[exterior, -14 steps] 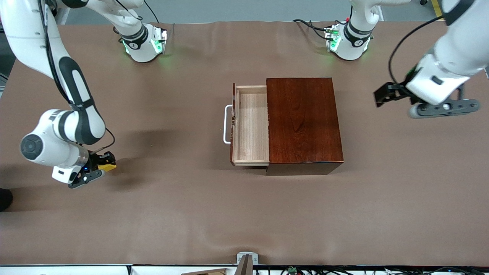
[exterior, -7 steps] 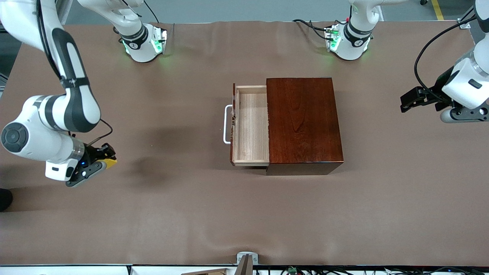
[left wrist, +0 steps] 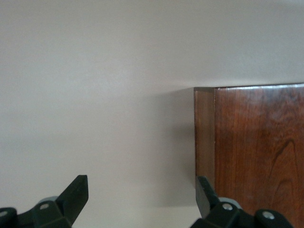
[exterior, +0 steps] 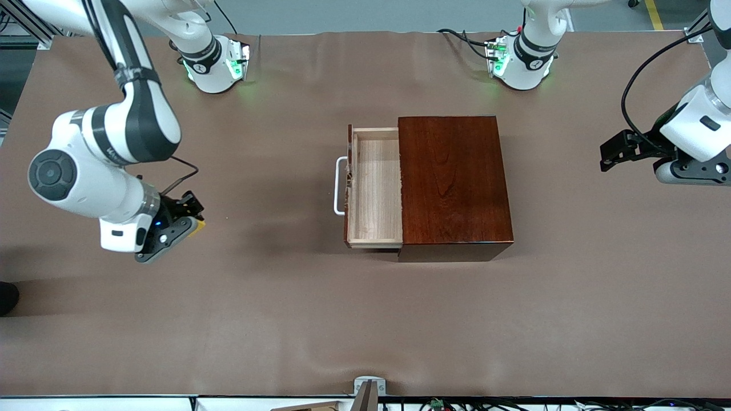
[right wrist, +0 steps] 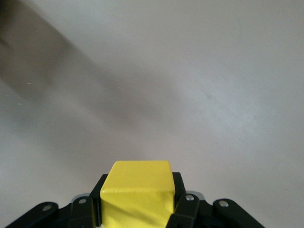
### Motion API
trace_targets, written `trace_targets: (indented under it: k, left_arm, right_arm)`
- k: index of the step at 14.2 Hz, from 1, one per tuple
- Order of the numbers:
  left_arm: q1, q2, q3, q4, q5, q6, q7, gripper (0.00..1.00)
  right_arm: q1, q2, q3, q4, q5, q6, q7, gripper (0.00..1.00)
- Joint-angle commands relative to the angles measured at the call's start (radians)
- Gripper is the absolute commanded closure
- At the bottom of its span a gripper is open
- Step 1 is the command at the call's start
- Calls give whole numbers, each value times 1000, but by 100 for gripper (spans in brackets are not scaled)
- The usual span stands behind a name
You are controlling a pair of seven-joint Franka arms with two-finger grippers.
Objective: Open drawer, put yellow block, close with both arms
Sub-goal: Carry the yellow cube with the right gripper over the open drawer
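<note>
Looking down at the table (exterior: 285, 319), I see my right gripper (exterior: 188, 220) pinching the yellow block (right wrist: 137, 192) in the air above the right arm's end. The drawer (exterior: 374, 188) stands pulled out of its reddish-brown wooden box (exterior: 454, 180). My left gripper (left wrist: 141, 199) hangs with fingers spread, near the box.

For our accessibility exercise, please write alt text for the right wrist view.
The right pincer is shut on the yellow block, held above the bare brown table. A soft shadow crosses the table; nothing else is visible.
</note>
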Motion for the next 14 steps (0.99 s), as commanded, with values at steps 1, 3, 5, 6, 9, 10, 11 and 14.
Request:
trace_targets:
  k: [1,3,5,6,9,10,11,14]
  left_arm:
    - [12,-9,-5,-13,-18,15,-61,0]
    - [11,-9,-6,-13,-17,15,-60,0]
    - [12,-9,-6,-13,-17,15,-43,0]
    - [12,-9,-6,-11,-18,15,-41,0]
    - [12,-6,-5,-10,-15,15,-43,0]
    - [12,-1,-5,-10,-14,15,-43,0]
    - [12,-1,-5,-7,-11,15,-43,0]
    - [12,1,-5,2,0,15,-41,0]
  right_arm:
    - [43,-5,36,21,7,-13,9,100]
    - [100,0,53,21,6,15,9,100]
    - [173,-2,54,21,4,34,8,100]
    - [205,-5,54,21,4,40,9,100]
    - [299,3,55,20,4,103,4,100]
    - [337,5,55,21,3,129,-12,100]
    - [366,6,54,21,0,155,-38,100]
    - [405,29,54,40,1,195,-153,100]
